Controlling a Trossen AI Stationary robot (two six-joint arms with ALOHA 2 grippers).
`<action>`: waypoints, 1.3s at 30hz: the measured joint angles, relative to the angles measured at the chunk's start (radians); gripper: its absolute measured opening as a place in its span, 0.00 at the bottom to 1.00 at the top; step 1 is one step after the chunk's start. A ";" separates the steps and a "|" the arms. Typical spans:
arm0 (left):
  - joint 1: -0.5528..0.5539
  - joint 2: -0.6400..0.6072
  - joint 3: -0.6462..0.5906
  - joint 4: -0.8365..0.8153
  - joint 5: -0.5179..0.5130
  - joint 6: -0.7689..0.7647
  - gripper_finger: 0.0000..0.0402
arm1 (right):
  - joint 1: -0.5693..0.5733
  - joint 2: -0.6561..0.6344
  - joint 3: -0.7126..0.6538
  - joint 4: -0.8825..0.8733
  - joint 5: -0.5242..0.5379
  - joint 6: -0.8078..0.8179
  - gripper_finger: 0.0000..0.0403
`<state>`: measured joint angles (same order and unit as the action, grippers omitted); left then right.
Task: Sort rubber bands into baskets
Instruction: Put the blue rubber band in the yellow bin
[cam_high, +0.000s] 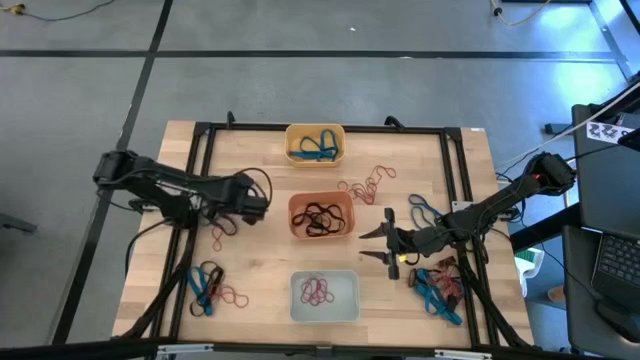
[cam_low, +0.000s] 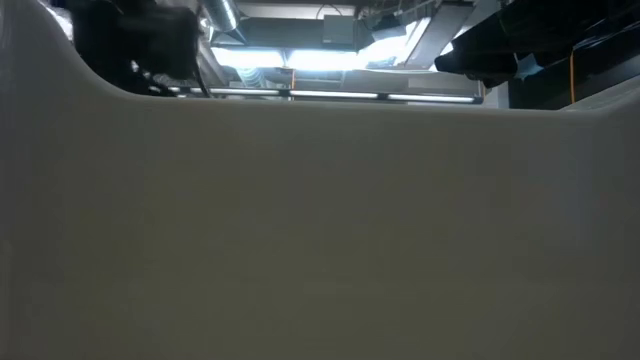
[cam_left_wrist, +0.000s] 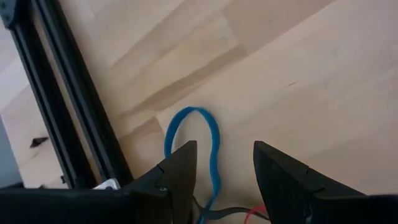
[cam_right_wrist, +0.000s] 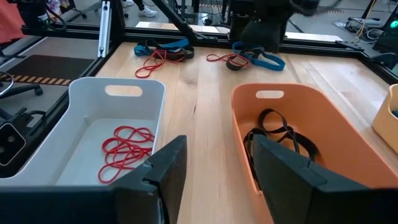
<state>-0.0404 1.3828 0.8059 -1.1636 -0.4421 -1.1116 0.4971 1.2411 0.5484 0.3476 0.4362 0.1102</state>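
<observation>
**Both grippers open and empty, bands partly sorted**

High view: three baskets in a column mid-table. Yellow-orange basket (cam_high: 315, 144) at the far edge holds blue-teal bands (cam_high: 318, 147). Red-orange basket (cam_high: 322, 216) in the middle holds black bands (cam_high: 320, 219). Pale basket (cam_high: 324, 296) nearest the front holds red bands (cam_high: 317, 291). Loose bands on the wooden table (cam_high: 265, 265): a red cluster (cam_high: 366, 186) just right of the red-orange basket's far corner, a blue and red pile (cam_high: 212, 289) front left, a mixed blue, red and black pile (cam_high: 438, 286) front right. Left gripper (cam_high: 235, 198) sits left of the red-orange basket, over a few loose bands. Right gripper (cam_high: 374, 243) sits just right of the red-orange basket, fingers spread, nothing between them.

Low view: almost all blocked by a pale basket wall (cam_low: 320, 230); dark arm parts and ceiling lights above it.

Left wrist view: left gripper (cam_left_wrist: 224, 163) fingers apart, empty, low over the table with a blue band (cam_left_wrist: 214, 162) lying between them; a bit of red band (cam_left_wrist: 255, 216) at the edge.

Right wrist view: right gripper (cam_right_wrist: 217, 163) wide, empty, aimed at the gap between the pale basket (cam_right_wrist: 87, 124) with red bands (cam_right_wrist: 124, 149) and the red-orange basket (cam_right_wrist: 336, 143) with black bands (cam_right_wrist: 280, 134). Loose blue and red bands (cam_right_wrist: 163, 53) beyond.
</observation>
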 joint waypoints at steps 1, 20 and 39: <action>0.015 0.018 0.000 0.004 0.014 0.015 0.39 | 0.000 0.000 0.000 0.000 0.000 0.001 0.45; 0.190 0.189 -0.035 0.100 0.133 0.224 0.38 | 0.000 0.000 0.000 -0.008 -0.002 0.001 0.45; 0.206 0.155 -0.132 0.210 0.204 0.314 0.14 | 0.000 0.000 0.000 -0.006 -0.002 0.000 0.45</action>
<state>0.1659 1.5379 0.6743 -0.9532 -0.2377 -0.7973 0.4972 1.2415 0.5484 0.3411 0.4343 0.1097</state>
